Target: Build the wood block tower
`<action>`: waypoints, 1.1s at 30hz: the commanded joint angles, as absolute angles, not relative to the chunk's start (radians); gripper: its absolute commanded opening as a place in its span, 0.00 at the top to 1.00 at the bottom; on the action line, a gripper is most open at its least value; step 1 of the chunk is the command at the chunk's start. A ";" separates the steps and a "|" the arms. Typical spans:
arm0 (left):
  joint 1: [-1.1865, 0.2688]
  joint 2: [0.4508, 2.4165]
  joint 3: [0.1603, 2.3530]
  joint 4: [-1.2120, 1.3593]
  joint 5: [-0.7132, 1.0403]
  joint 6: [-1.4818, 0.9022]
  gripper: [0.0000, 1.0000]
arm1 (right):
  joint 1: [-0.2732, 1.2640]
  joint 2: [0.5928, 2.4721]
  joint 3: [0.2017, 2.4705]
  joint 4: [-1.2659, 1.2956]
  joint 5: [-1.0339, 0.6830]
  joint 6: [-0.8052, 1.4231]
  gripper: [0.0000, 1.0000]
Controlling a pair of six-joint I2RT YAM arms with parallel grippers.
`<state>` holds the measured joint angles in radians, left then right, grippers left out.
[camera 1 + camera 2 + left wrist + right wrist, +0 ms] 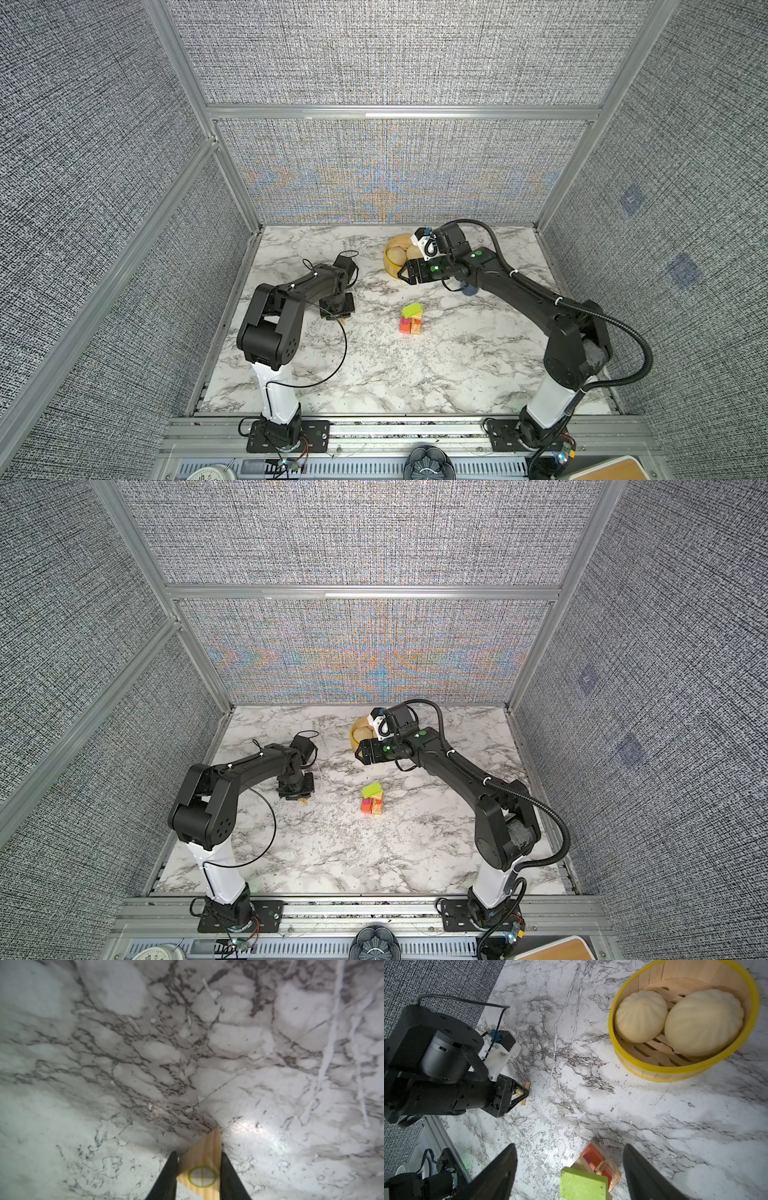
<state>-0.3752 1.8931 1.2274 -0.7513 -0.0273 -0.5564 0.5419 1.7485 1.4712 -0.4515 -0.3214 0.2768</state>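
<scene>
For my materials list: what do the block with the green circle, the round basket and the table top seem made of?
The tan block looks like bare wood: grain lines show. The basket: pale wooden slats, glossy yellow rim, perhaps painted or plastic. The table top: shiny marble pattern; stone or printed film, I cannot tell.

both top views look down; wrist views face table [124,1022].

Table [374,382] front free, middle crowded.
Tower [411,319] mid-table, steamer basket [390,267] behind, right gripper [402,276] raised over the gap; left gripper [199,1154] down gripping tan block [205,1145], left side.
</scene>
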 commanded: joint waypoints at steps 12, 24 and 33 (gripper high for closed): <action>-0.371 1.993 1.649 -1.022 0.056 -0.429 0.76 | 0.589 1.571 1.266 -0.218 -0.182 0.128 0.27; -0.350 2.176 2.161 -1.286 0.142 -0.352 0.76 | 0.813 1.544 1.102 -0.006 0.200 -0.412 0.35; -0.335 2.203 2.228 -1.308 0.180 -0.331 0.76 | 1.011 1.721 1.012 0.430 0.562 -1.041 0.38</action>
<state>-0.3370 2.1960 2.2162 -1.2755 0.1600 -0.3504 0.9787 1.6699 1.0348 0.1719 0.3916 -0.7216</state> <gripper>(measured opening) 0.316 0.627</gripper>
